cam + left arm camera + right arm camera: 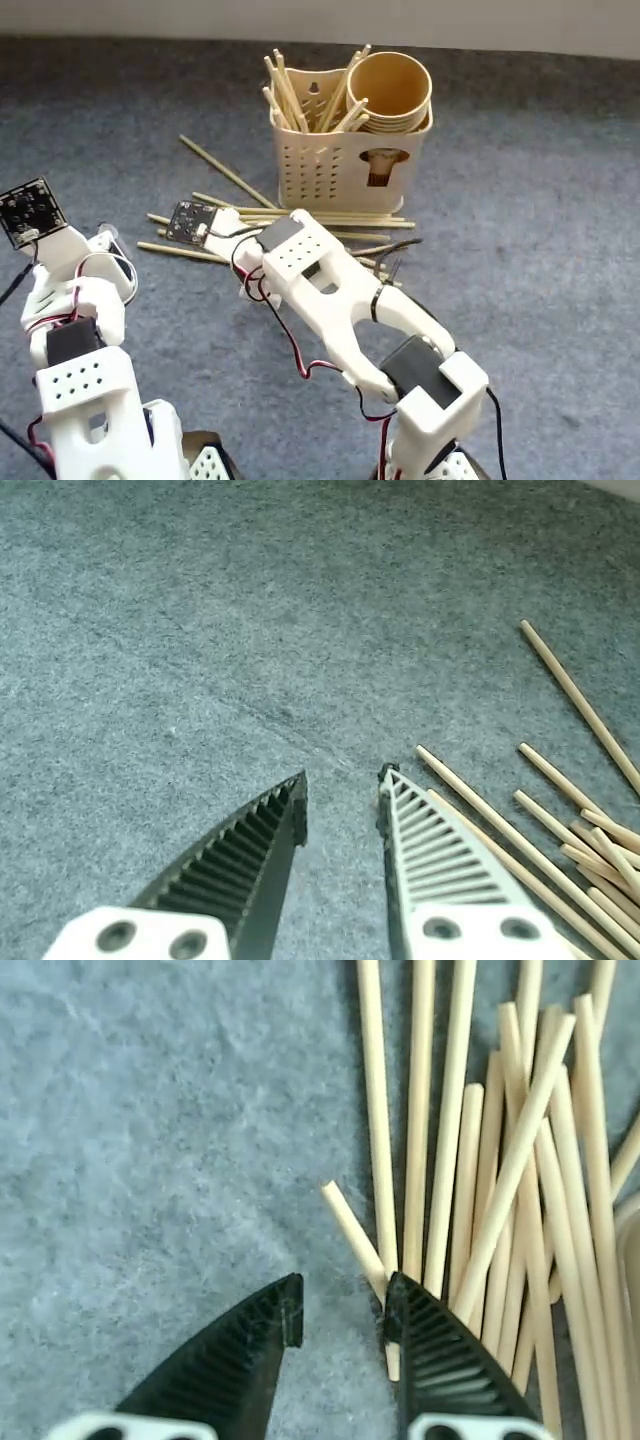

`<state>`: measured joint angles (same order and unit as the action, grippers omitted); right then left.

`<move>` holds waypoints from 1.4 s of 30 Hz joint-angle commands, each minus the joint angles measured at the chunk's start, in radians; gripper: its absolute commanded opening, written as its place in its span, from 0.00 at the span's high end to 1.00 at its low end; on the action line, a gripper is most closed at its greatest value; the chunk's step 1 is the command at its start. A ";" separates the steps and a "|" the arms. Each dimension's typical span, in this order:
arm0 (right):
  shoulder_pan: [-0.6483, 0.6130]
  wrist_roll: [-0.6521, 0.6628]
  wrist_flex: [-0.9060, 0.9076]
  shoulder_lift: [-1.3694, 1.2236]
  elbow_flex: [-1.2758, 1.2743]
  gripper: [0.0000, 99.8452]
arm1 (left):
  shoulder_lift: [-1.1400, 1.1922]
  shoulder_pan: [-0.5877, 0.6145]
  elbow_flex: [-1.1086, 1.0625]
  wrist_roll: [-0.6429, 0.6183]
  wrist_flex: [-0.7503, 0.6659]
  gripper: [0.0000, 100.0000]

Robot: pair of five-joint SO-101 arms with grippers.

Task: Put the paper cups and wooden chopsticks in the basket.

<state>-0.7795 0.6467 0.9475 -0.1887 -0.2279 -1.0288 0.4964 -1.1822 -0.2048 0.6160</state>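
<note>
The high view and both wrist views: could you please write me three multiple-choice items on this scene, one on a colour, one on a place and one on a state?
1. What colour is the carpet? A) red B) green C) grey
2. Where are the paper cups? A) loose on the carpet B) stacked in the basket C) behind the basket
3. How is the right gripper? A) open B) shut on a cup C) shut on a chopstick

Answers: C, grey shows all around the loose chopsticks; B, the stack stands inside the basket; A, its fingers stand apart with carpet between them.
</note>
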 commanded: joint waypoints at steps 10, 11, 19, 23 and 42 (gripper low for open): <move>-0.001 0.008 -0.136 0.033 -0.085 0.87 | -0.019 -0.001 0.010 -0.011 -0.021 0.87; 0.001 0.008 -0.136 0.033 -0.085 0.87 | -0.019 -0.001 0.010 -0.011 -0.021 0.87; 0.044 0.014 -0.137 0.033 -0.082 0.87 | -0.019 -0.001 0.010 -0.011 -0.021 0.87; 0.039 0.014 -0.137 0.024 -0.087 0.87 | -0.019 -0.001 0.010 -0.011 -0.021 0.87; 0.048 -0.091 -0.047 0.228 -0.107 1.00 | -0.019 -0.002 0.010 -0.011 -0.023 0.87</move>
<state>-0.7396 0.5808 0.8585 -0.0875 -0.3383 -1.0288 0.4964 -1.1822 -0.2048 0.6130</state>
